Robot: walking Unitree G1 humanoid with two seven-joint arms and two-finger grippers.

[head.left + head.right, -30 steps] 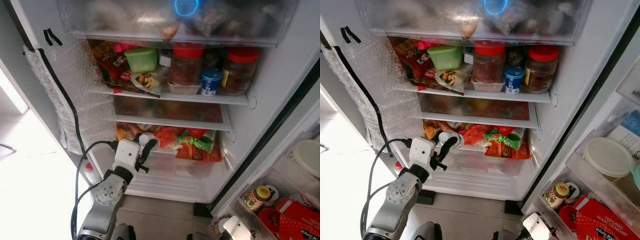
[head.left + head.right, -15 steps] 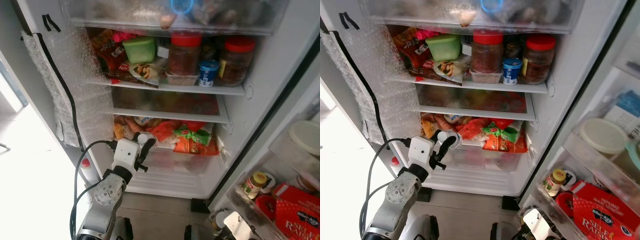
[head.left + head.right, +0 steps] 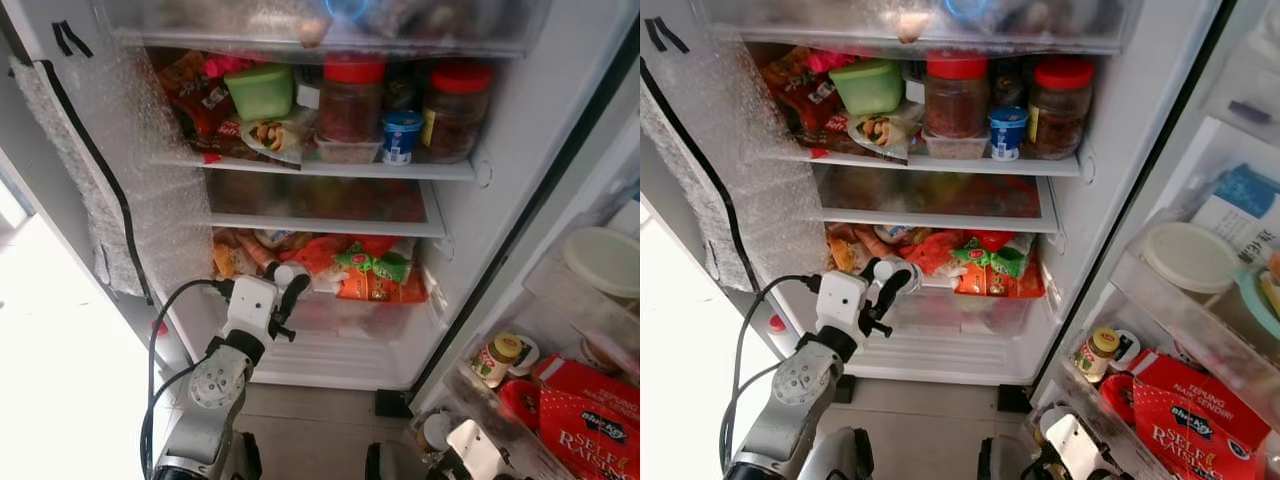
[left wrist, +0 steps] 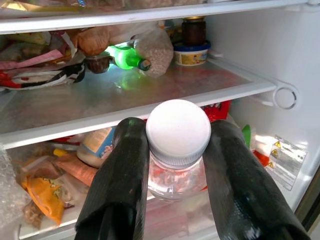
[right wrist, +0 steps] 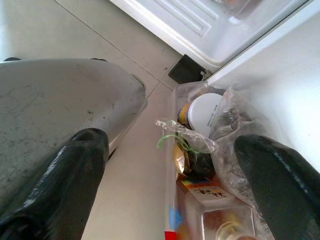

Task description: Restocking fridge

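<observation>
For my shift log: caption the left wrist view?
Left gripper shut on a clear white-capped jar before the fridge's lower shelves.

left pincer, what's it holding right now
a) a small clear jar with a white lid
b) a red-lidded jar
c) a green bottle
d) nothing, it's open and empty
a: the left pincer has its two black fingers on either side of a small clear jar with a white lid, held in front of the fridge's lower shelf.
</observation>
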